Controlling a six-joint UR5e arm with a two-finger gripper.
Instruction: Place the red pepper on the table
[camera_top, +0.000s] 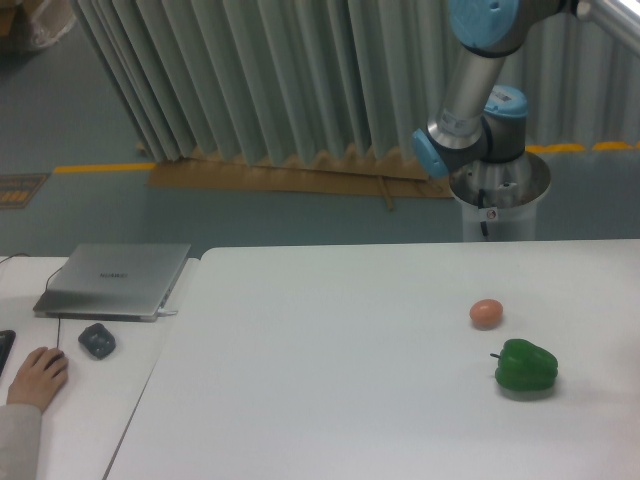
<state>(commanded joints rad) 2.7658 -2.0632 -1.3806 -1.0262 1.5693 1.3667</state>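
The red pepper is out of view. The large white table (330, 380) fills the lower part of the view. Only the robot arm's base and lower links (470, 120) show behind the table's far edge at upper right; the arm runs out of the frame at the top right. The gripper itself is not in view.
A green bell pepper (527, 366) lies on the table at the right, with a small orange-brown egg-like ball (486, 313) just behind it. On the narrower desk at left sit a grey laptop (115, 279), a dark mouse (97, 340) and a person's hand (35, 377).
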